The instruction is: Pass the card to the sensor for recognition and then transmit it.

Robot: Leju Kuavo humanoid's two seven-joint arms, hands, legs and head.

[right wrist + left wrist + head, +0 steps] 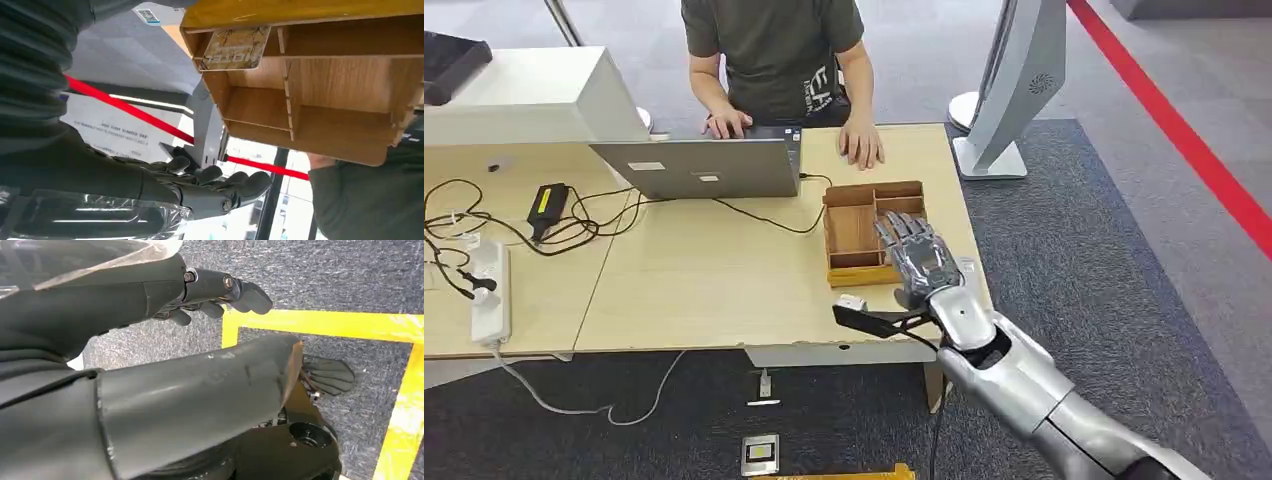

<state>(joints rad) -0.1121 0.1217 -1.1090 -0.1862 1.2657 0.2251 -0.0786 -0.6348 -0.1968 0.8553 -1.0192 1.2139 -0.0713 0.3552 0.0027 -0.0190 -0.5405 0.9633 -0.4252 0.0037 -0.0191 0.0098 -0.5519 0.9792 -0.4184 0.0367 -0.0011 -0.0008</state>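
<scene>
Nearest me, low at my left side, my left hand (220,292) hangs over grey carpet and yellow floor tape (320,322); its dark fingers (250,295) curl loosely inward with nothing in them.

Up on the bench (694,280), my right hand (916,258) hovers over the near right corner of the wooden tray (856,232). Its silver, jointed fingers (902,232) are spread and straight, and they pinch nothing. In the right wrist view the same fingers (220,182) lie slightly bent, apart from the tray, with a clear film wrapping the wrist.

I see the card (235,47) in that view: flat, rectangular, printed in a tan pattern with lettering, leaning inside an end compartment of the tray. So I judge the task barely begun; the card is not yet picked up, and the sensing and the handover are all left. I cannot tell for sure which item is the sensor; a small pale block (852,302) sits at the bench edge just beside my wrist.

That tray is thin plywood, boxy, split by slats into compartments. My bench top is smooth pale laminate.

Farther off, a grey laptop (704,165) stands open, black cables (484,215) loop to a white power strip (492,290), and a person (774,60) rests both hands at the far edge.
</scene>
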